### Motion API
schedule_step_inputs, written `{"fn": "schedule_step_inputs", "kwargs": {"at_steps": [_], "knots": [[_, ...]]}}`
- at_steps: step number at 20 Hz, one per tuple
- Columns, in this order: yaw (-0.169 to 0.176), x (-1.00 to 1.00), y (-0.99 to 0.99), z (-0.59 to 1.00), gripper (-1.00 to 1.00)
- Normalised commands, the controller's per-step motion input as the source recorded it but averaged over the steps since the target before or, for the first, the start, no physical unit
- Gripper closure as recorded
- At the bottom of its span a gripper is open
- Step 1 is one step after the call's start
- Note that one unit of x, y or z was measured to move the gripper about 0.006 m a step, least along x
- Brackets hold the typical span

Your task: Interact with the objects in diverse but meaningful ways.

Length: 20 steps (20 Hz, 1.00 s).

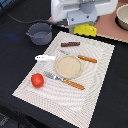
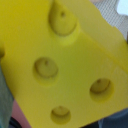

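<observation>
Hovering at the far edge of the striped placemat [image 1: 65, 70], my end effector [image 1: 84, 26] sits right over the yellow cheese wedge [image 1: 86, 30]. My wrist camera is filled almost wholly by that cheese [image 2: 55, 65] and its round holes, and my fingers are clamped on it. On the mat lie a brown sausage stick [image 1: 70, 44], a knife [image 1: 80, 57], a tan plate [image 1: 68, 66], a fork [image 1: 64, 80], a white fish shape [image 1: 44, 58] and a red tomato [image 1: 37, 80]. The grey pot [image 1: 39, 33] stands on the dark tabletop [image 1: 15, 60], beside the mat. No writing can be read anywhere.
</observation>
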Motion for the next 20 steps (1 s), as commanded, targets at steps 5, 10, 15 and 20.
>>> {"fn": "schedule_step_inputs", "kwargs": {"at_steps": [5, 10, 15, 20], "knots": [[0.039, -1.00, 0.24, -0.12, 1.00], [0.033, -1.00, 0.16, -0.15, 1.00], [0.034, -1.00, 0.11, -0.18, 1.00], [0.038, -1.00, 0.01, -0.24, 1.00]]}}
